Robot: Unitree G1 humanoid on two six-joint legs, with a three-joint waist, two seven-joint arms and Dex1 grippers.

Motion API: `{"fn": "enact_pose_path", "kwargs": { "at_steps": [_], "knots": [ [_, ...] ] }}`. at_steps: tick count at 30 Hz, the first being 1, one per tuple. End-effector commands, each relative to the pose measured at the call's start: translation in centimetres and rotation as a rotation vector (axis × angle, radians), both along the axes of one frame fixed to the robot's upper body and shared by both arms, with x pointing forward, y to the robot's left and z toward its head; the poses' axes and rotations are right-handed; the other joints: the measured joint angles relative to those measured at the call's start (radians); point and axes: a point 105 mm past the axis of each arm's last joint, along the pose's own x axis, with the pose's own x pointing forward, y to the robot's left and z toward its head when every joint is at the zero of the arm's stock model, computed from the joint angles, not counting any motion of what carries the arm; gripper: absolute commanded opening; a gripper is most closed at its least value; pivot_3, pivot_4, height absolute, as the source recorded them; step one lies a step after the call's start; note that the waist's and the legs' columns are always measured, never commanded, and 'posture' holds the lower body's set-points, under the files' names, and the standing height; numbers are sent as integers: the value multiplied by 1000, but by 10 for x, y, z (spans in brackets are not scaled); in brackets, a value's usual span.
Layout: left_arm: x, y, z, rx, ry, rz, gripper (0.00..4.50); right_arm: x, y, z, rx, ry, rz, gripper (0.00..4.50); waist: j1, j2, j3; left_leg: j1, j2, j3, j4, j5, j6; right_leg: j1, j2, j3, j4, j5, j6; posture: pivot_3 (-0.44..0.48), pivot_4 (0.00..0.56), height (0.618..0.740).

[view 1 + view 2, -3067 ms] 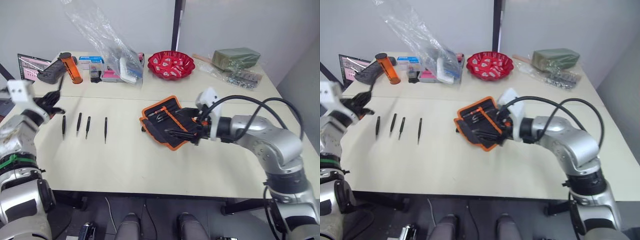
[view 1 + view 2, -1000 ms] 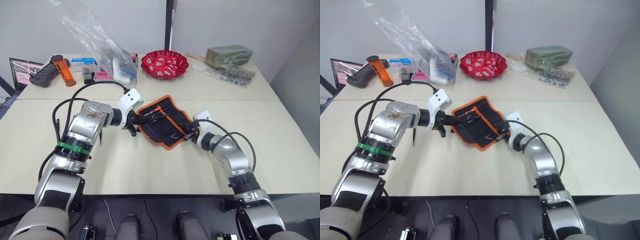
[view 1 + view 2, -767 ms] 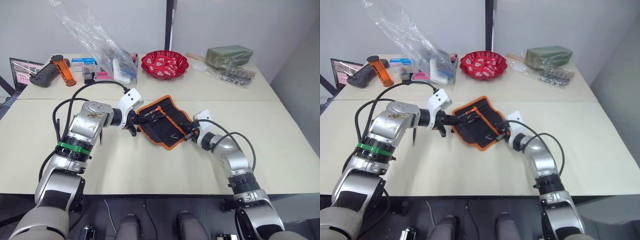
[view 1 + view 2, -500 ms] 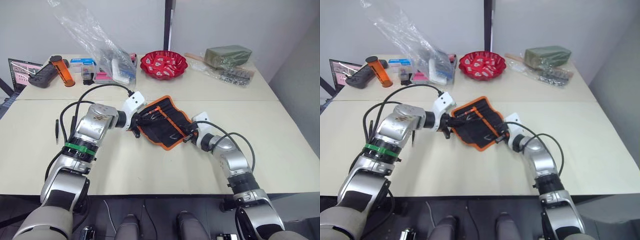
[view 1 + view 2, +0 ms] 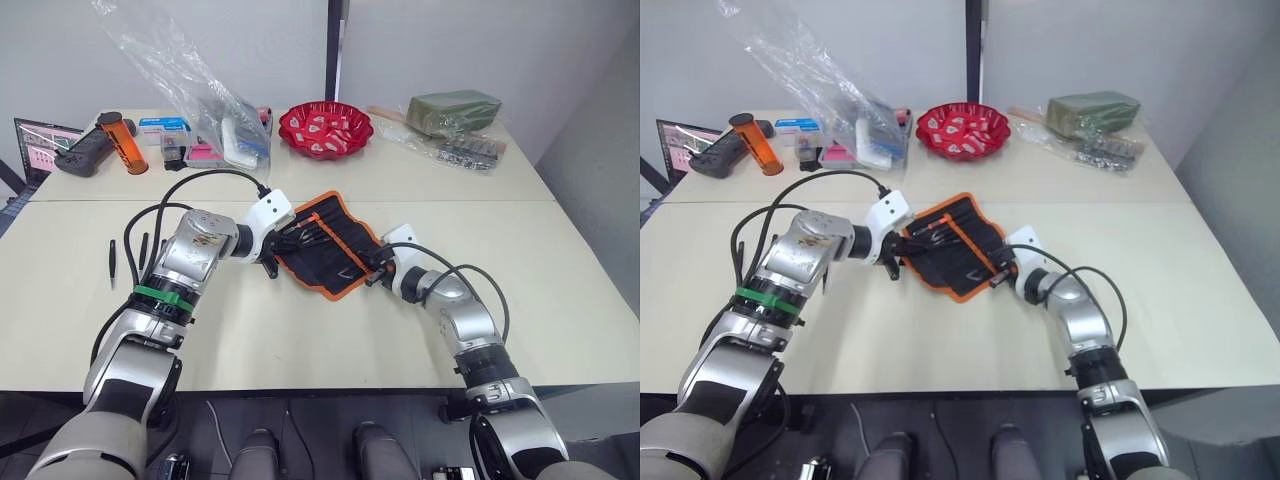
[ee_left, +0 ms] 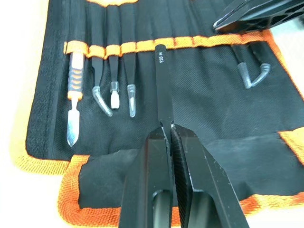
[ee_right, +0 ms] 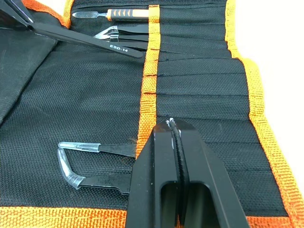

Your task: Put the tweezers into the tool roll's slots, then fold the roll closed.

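The tool roll [image 5: 332,250] lies open in the middle of the table, black with orange binding. My left gripper [image 6: 167,130] is shut on one black tweezers [image 6: 162,80], whose tip touches the orange strip over the slots [image 6: 190,42]. Those slots hold an orange-handled tool [image 6: 73,90] and capped tweezers [image 6: 130,90]. On the roll's right part my right gripper [image 7: 173,126] rests shut, its tip against the fabric beside two more capped tweezers [image 7: 95,164]. Two loose tweezers [image 5: 112,262] lie on the table left of my left arm.
Along the table's far edge stand a red bowl [image 5: 330,128], a clear plastic bag [image 5: 200,90], an orange cylinder [image 5: 118,142], a black controller [image 5: 80,150] and a green package [image 5: 455,110]. Bare tabletop lies in front of the roll and to its right.
My left arm has come from the table's left side to the roll with a tweezers, then edged it toward the slot strip. The right gripper has come down onto the roll and shut.
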Motion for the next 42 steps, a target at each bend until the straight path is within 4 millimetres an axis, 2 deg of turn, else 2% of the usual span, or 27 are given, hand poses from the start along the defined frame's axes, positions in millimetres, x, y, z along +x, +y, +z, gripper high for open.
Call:
{"fn": "enact_pose_path", "kwargs": {
  "at_steps": [1,14,21,28,36,42],
  "knots": [
    [6,-3,14,7,-50,3,0,-7,5,-15,-5,58,22,21,0,0,0,0,0,0,0,0,0,0,0,0,0,0,0,0,150,735],
    [12,-6,13,15,-49,40,0,-12,8,-20,-8,71,44,21,0,0,0,1,0,0,0,0,0,0,0,0,0,0,0,0,150,735],
    [13,-2,15,41,-49,36,0,-13,9,-20,-4,75,48,21,-1,0,0,1,0,0,0,0,0,1,0,0,0,0,0,0,150,735],
    [18,-15,19,24,-65,24,0,-12,13,-21,-7,81,58,21,-1,0,0,1,0,0,0,0,0,1,0,0,0,0,0,0,150,735],
    [17,-27,13,49,-80,-37,0,-13,15,-23,-13,86,67,21,-2,0,0,1,0,0,0,0,0,1,0,0,0,0,0,0,150,735],
    [22,-38,14,64,-161,-93,0,-15,15,-24,-12,92,70,21,-1,0,0,2,0,0,0,0,0,2,0,0,0,0,0,0,150,735]
  ]
}}
